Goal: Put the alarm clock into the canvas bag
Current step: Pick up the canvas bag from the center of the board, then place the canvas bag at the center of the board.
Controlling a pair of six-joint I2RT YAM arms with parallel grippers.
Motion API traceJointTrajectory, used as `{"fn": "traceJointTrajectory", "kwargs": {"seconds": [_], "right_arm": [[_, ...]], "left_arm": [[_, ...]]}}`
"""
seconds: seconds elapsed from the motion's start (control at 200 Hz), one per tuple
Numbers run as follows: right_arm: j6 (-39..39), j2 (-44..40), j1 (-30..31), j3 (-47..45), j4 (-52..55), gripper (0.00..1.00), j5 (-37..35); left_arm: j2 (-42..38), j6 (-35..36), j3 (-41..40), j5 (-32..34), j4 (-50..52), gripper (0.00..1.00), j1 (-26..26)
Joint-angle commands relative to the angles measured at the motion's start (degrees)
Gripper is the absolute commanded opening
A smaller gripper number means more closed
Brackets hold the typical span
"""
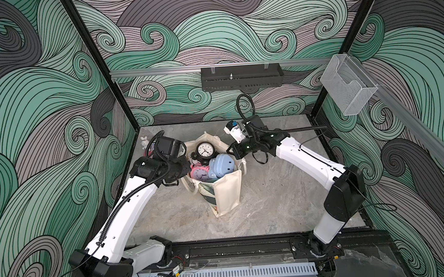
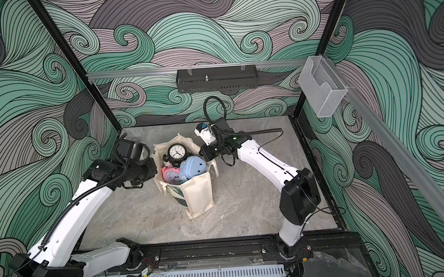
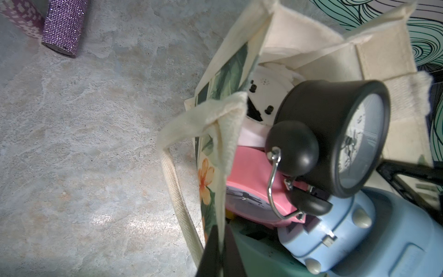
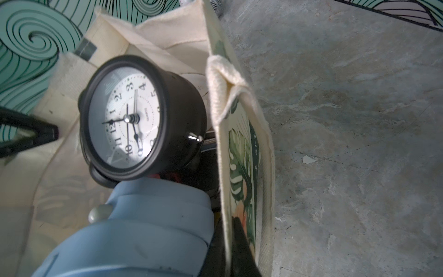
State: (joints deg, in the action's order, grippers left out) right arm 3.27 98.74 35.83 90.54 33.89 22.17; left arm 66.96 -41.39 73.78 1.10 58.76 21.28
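**Kid:** Where is the alarm clock?

**Me:** The black alarm clock point(image 1: 204, 149) is inside the canvas bag point(image 1: 227, 195). It lies on top of the pile, near 12 o'clock in the bag's mouth. Its white face looks up.

**Kid:** What is under it?

**Me:** A pink clock point(image 1: 199, 172) at 7 o'clock and a blue clock point(image 1: 221, 164) at 4 o'clock. The black one rests on them.

**Kid:** And where is the bag?

**Me:** It stands in the middle of the grey worktop point(image 1: 273, 194), with its mouth open.

**Kid:** What are your left fingers doing?

**Me:** My left fingers point(image 3: 210, 256) are on the 9 o'clock side of the bag. They are pinching the cloth rim, close to a handle.

**Kid:** And the right ones?

**Me:** My right fingers point(image 4: 243, 254) are on the 3 o'clock side. They pinch the rim there too, with the bag's wall squeezed between them.

**Kid:** Is anything else around?

**Me:** A sparkly purple tube point(image 3: 64, 26) lies on the worktop, about 10 o'clock from the bag and apart from it.
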Motion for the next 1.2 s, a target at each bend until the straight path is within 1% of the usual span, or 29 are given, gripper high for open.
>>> {"fn": "traceJointTrajectory", "kwargs": {"seconds": [0.0,0.07,0.16,0.295,0.36,0.445,0.48,0.53,0.595,0.64,0.725,0.775,0.811,0.861,0.921,1.051,1.196], "right_arm": [[0.78,1.81,0.38,4.34,4.37,0.00,5.70],[1.75,2.36,0.27,7.00,6.71,0.00,6.15],[3.08,0.01,-0.22,8.19,6.70,0.00,6.11],[3.76,-7.14,-0.92,8.88,6.88,0.00,0.76],[4.14,-10.65,-2.69,7.84,6.80,0.00,-1.98],[5.37,-14.34,-6.88,5.99,6.99,0.00,-2.64],[5.39,-15.60,-8.60,4.97,7.01,0.00,-3.00],[5.35,-16.99,-10.92,3.41,6.87,0.00,-3.75],[6.00,-18.17,-13.53,1.67,6.89,0.00,-3.77],[6.56,-18.32,-14.03,0.79,6.18,0.00,-3.44],[7.91,-17.64,-14.04,-0.31,3.85,0.00,-2.25],[8.54,-17.61,-14.08,-1.32,2.15,0.00,-3.38],[9.13,-17.73,-13.97,-2.19,0.78,0.00,-4.12],[9.96,-17.79,-14.04,-3.55,-1.59,0.00,-3.94],[11.29,-17.59,-14.04,-5.25,-4.38,0.00,-4.00],[13.78,-15.86,-13.95,-8.27,-9.75,0.00,-2.85],[14.16,-13.75,-13.95,-9.72,-10.94,0.00,-3.20]], "left_arm": [[0.14,1.02,0.02,-2.29,-3.15,0.00,-0.40],[0.44,2.18,1.51,-2.91,-3.46,0.00,-0.36],[2.05,4.13,5.97,-4.11,-2.91,0.00,-0.29],[5.66,6.69,15.90,-7.23,-2.55,0.00,0.11],[8.31,7.26,20.45,-7.41,-2.89,0.00,1.37],[12.77,6.78,24.61,-9.50,-4.55,0.00,2.44],[14.12,6.91,26.33,-10.06,-5.07,0.00,2.45],[17.00,8.28,28.51,-8.10,-5.14,0.00,2.25],[19.24,9.04,30.51,-7.69,-4.70,0.00,0.62],[20.66,8.79,31.30,-8.84,-5.71,0.00,0.49],[24.37,7.40,32.84,-13.66,-8.77,0.00,1.97],[26.32,6.79,34.49,-13.98,-7.94,0.00,1.91],[26.82,7.16,34.59,-13.40,-7.89,0.00,1.76],[26.65,7.62,32.73,-13.32,-9.94,0.00,1.75],[26.45,7.46,30.66,-15.32,-13.07,0.00,1.68],[27.44,7.01,28.76,-17.98,-14.04,0.00,1.72],[25.60,5.69,24.16,-18.49,-16.04,0.00,1.83]]}}
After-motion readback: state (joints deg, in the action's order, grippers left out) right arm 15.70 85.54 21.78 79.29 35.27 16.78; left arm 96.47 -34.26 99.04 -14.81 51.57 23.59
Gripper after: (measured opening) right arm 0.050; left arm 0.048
